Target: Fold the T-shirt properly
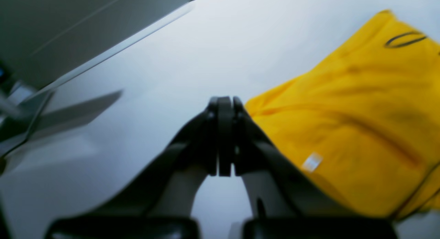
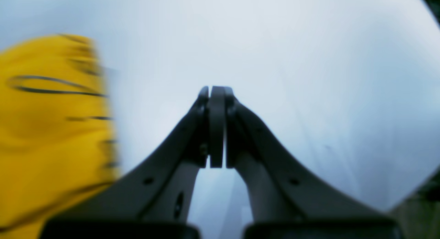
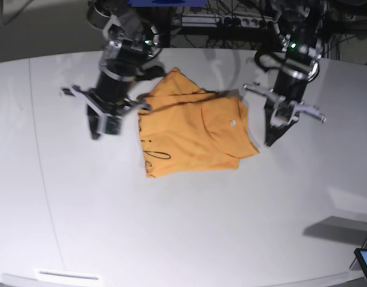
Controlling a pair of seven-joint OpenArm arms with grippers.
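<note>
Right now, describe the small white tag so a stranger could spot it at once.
Start at the white table and find the orange-yellow T-shirt lying between the two arms. On its folded-over flap, toward the side of the left pincer, sits the small white tag. It is the only pale square on the cloth; the other marks are thin black script.

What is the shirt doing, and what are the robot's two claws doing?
T-shirt: lying partly folded and wrinkled on the table, tag showing.
Left gripper: shut, empty, beside the shirt.
Right gripper: shut, empty, beside the shirt.
</note>
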